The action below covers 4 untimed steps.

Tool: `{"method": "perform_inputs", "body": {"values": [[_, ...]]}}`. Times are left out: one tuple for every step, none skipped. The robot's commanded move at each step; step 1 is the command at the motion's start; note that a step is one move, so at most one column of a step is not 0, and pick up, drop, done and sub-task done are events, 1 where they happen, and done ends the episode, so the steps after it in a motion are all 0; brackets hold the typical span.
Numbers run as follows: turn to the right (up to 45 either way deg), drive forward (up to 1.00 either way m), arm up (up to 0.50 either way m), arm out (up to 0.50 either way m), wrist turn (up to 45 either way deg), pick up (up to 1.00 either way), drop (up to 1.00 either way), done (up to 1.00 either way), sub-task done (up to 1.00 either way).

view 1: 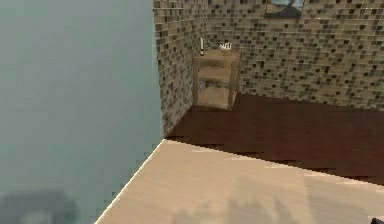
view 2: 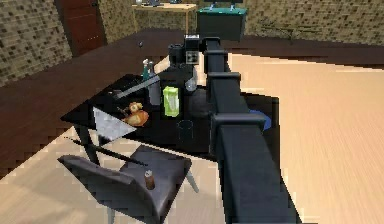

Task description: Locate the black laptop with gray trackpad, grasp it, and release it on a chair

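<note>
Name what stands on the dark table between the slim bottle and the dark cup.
A yellow-green carton stands upright between the slim bottle and the dark cup on the dark table, seen in the arm side view.

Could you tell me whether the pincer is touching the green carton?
Cannot tell. In the arm side view the pincer sits just above the green carton in the picture, with depth between them unclear.
</note>
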Motion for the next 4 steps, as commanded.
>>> {"method": "perform_inputs", "body": {"values": [[0.0,0.0,0.0,0.0,-45.0,0.0,0.0,0.0,0.0],[0.0,0.0,0.0,0.0,-24.0,0.0,0.0,0.0,0.0],[0.0,0.0,0.0,-0.38,0.0,0.0,0.0,0.0,0.0],[-21.0,0.0,0.0,0.0,0.0,0.0,0.0,0.0,0.0]]}}
